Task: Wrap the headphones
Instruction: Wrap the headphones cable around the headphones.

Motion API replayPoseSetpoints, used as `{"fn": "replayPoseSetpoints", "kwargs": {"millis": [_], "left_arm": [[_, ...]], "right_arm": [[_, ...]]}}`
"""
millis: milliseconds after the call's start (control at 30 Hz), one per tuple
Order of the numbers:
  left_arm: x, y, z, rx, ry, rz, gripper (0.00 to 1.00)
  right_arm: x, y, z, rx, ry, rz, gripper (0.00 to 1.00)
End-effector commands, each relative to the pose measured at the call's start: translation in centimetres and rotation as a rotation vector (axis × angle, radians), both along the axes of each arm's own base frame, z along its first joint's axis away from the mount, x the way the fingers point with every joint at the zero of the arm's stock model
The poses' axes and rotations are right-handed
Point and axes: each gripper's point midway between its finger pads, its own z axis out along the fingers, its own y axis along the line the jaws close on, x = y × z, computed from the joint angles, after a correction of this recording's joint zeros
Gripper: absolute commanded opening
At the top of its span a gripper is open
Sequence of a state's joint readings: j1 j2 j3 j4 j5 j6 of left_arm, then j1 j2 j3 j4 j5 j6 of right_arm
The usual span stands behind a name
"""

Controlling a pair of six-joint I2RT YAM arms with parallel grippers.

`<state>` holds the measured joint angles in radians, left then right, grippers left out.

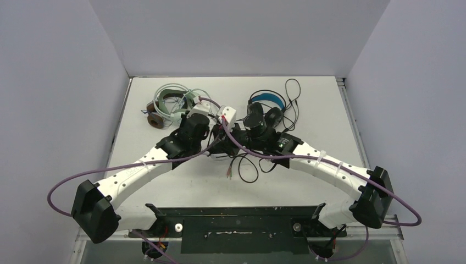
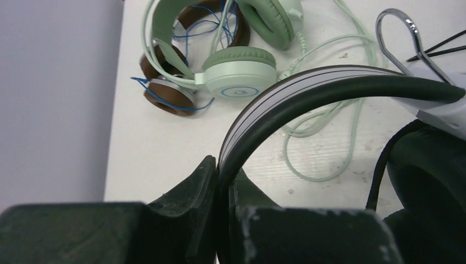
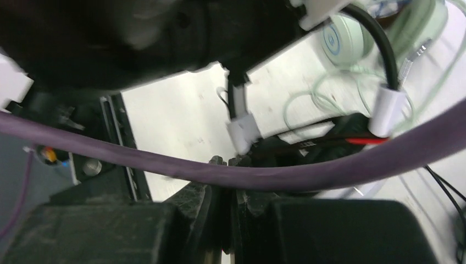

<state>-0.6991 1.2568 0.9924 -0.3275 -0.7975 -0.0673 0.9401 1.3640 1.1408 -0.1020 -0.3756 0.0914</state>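
Observation:
My left gripper (image 2: 221,170) is shut on the headband of the white headset with black stripes (image 2: 286,93) and holds it over the table middle (image 1: 226,115). My left gripper (image 1: 217,144) and right gripper (image 1: 240,142) meet there. My right gripper (image 3: 227,161) is shut, with a thin dark cord that seems pinched between its jaws. A loose black cord (image 1: 247,165) loops in front of them. The mint green headset (image 2: 236,74) and the brown headset (image 2: 165,93) lie tangled at the back left. The black headset with a blue headband (image 1: 266,104) lies behind the right gripper.
The left arm's purple cable (image 1: 247,151) crosses in front of my right gripper's fingers (image 3: 329,165). Mint cord loops (image 2: 324,137) lie on the table beside the striped headband. Thin black cords (image 1: 291,96) trail at the back right. Grey walls enclose the table.

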Motion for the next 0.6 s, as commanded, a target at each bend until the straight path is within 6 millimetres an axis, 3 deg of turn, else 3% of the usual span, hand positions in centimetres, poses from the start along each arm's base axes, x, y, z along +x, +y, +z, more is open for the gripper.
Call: {"fn": "replayPoseSetpoints", "kwargs": {"millis": [0, 267, 400, 567], "left_arm": [[0.2, 1.3, 4.9, 0.120, -0.162, 0.029, 0.00], [-0.8, -1.2, 3.7, 0.131, -0.076, -0.179, 0.00], [-1.9, -3.4, 3.4, 0.076, -0.022, -0.336, 0.00], [-2.7, -4.4, 3.2, 0.056, 0.042, -0.404, 0.00]], "right_arm": [[2.9, -2.9, 0.0, -0.153, -0.086, -0.067, 0.00], [6.3, -7.2, -1.1, -0.166, -0.094, -0.210, 0.06], [7.7, -8.3, -0.8, -0.139, -0.110, -0.286, 0.08], [9.1, -9.3, -0.3, -0.114, -0.134, -0.373, 0.12]]}}
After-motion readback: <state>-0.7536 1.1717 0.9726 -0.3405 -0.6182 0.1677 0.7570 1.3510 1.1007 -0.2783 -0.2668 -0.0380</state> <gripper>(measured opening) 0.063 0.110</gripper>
